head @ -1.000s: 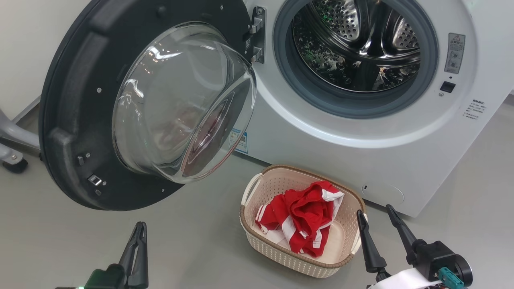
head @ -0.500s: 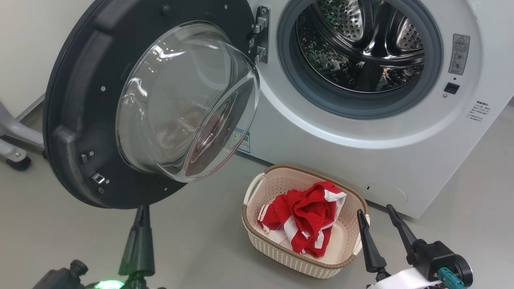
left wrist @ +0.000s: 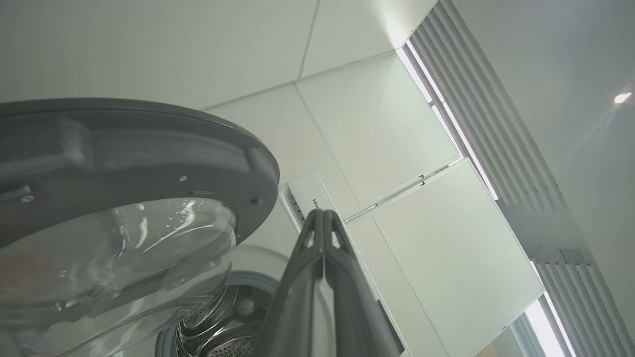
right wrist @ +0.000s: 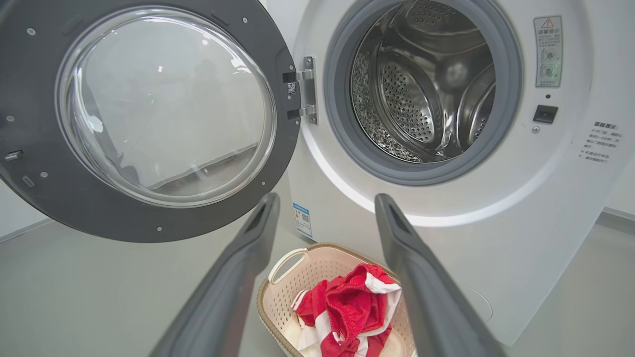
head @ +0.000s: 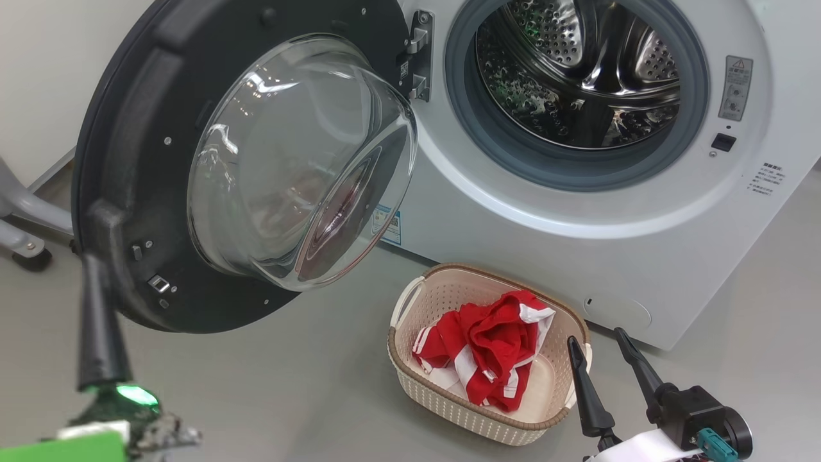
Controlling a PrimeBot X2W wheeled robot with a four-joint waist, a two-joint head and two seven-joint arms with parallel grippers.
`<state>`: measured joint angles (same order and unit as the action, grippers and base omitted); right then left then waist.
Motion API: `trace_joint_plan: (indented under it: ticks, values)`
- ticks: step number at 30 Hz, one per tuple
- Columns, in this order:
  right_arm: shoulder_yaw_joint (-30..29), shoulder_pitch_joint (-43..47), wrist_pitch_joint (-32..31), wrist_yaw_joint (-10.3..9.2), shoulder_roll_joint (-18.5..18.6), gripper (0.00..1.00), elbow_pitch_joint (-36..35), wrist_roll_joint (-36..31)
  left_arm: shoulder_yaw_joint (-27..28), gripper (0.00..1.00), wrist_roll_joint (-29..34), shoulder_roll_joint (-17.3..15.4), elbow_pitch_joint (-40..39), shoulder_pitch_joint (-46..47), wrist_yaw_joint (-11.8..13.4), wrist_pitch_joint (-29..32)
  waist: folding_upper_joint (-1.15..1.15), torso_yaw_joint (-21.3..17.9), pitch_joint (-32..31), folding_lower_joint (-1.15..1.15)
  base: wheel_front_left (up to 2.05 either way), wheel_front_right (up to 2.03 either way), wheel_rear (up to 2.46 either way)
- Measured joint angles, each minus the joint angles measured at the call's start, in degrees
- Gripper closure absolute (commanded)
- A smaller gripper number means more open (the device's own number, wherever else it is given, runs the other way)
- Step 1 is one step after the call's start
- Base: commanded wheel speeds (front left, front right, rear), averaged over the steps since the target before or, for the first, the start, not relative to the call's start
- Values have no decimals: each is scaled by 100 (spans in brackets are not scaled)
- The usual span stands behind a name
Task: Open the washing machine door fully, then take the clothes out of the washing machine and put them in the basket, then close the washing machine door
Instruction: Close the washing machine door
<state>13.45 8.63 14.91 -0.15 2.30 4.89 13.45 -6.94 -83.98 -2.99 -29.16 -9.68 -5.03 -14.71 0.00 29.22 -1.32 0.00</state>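
The washing machine [head: 577, 256] stands with its door [head: 128, 160] swung open to the left, the glass bowl bulging toward me. Bare perforated steel shows in the drum [head: 577, 70]. On the floor in front sits the basket [head: 449, 401] with the red and white clothes [head: 481, 350] bunched inside. My left gripper [head: 90, 260] is shut on nothing, its tip clear of the door's lower left rim. In the left wrist view the gripper [left wrist: 322, 212] points up past the door [left wrist: 149, 139]. My right gripper [head: 595, 337] hangs open just right of the basket. In its own view it [right wrist: 327, 198] frames the basket [right wrist: 283, 292] and clothes [right wrist: 347, 307].
A grey metal frame leg with a black castor [head: 25, 256] stands at the far left behind the door. Grey floor [head: 288, 385] stretches between the door and the basket. A white wall [head: 38, 77] lies to the left of the machine.
My left gripper has swung left and upward from the bottom edge toward the door's lower left rim, staying shut. The right gripper, the basket and the clothes have stayed put.
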Motion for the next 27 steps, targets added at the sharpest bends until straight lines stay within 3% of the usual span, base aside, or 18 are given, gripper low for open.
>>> trace_joint_plan:
  ticks: [4, 7, 12, 21, 27]
  values:
    - [8, 0, 0, 0, 2, 0, 1, -1, 576, 100, -86, -3, 135, 403, -30, 62, 0, 1, 22, 0, 0, 0, 0]
    - [33, 0, 0, 1, 7, 0, 3, -40, 1015, 100, -397, -354, 470, 761, 15, 302, 0, -1, 40, 0, 0, 0, 0]
    - [76, -2, 0, 7, 46, 0, -3, -89, 1581, 100, -768, -817, 1171, 1342, 300, 556, 0, -4, 125, 0, 0, 0, 0]
    - [205, -48, -57, 88, 127, 0, -35, -202, 2014, 100, -1410, -1601, 2785, 2176, 1046, 1241, 0, -97, 301, 0, 0, 0, 0]
    - [253, -143, -108, 127, 142, 0, -59, -209, 2011, 100, -1590, -1927, 3668, 2454, 1181, 1707, 0, -278, 414, 0, 0, 0, 0]
